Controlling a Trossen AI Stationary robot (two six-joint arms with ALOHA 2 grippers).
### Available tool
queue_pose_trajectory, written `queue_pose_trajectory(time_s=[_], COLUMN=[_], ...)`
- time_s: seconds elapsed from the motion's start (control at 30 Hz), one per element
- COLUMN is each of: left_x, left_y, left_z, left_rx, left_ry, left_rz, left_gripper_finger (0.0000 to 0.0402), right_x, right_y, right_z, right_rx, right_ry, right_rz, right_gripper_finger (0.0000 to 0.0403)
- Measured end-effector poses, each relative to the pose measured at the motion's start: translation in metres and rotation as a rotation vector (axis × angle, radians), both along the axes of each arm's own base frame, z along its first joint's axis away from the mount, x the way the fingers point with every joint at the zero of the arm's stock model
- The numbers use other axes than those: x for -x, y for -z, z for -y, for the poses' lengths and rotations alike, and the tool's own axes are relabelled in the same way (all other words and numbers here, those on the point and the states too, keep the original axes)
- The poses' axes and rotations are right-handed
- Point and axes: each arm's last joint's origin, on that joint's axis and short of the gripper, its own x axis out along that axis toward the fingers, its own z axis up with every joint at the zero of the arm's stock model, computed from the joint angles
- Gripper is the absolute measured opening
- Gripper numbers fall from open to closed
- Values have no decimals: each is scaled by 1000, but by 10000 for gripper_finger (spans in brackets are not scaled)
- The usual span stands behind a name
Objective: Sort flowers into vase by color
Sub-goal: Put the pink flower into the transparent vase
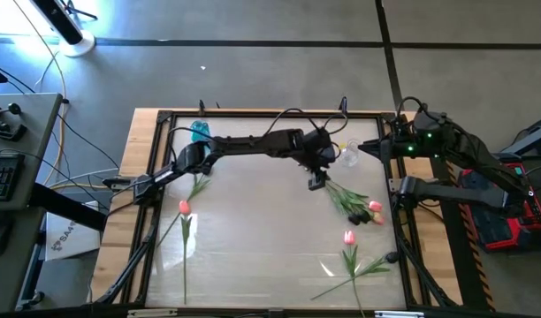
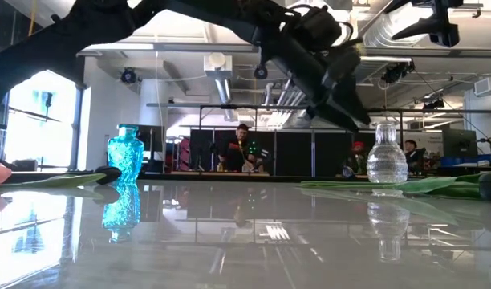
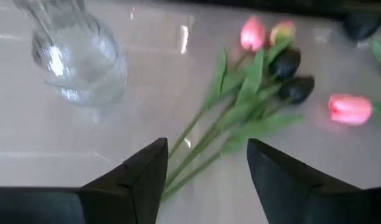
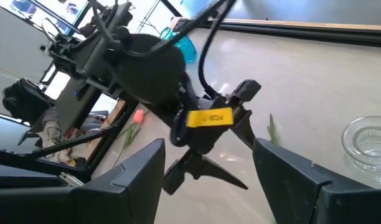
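while its dark, wedge-shaped fingers stand parted and hold nothing, the left tool (image 1: 316, 181) hangs at centre frame of the high view, just above the thin green stems of a bunched group of tulips (image 3: 265, 81), pink and near-black buds lying flat on the glossy, reflective worktop (image 1: 253, 238). a rounded clear glass vase (image 3: 78, 59) stands beside them; a ribbed blue glass vase (image 2: 124, 156) sits upper left. the right tool (image 4: 206, 168), fingers apart and empty, waits at the right edge.
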Motion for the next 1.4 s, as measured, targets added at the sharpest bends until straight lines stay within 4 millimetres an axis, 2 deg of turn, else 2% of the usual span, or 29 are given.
queue_pose_trajectory(time_s=[0.23, 0.43, 0.7, 1.1, 1.4], left_x=[-6, -11, -18, -23, -23], left_y=[11, 39, 65, 65, 85], left_z=[0, -1, -1, 18, 15], left_rx=[-79, -82, -104, -206, -198], left_ry=[-73, -80, -120, 40, 30], left_rz=[7, -37, -45, -15, -63], left_gripper_finger=[190, 172, 153, 149, 146], right_x=[-5, -10, -11, -12, -11], right_y=[2, 3, 2, 2, 3], right_z=[3, 4, 1, -1, 0], right_rx=[1, -35, -62, -84, -96], right_ry=[5, 14, 22, 18, 43], right_rz=[-22, -24, -11, -7, -4], right_gripper_finger=[232, 232, 223, 195, 194])
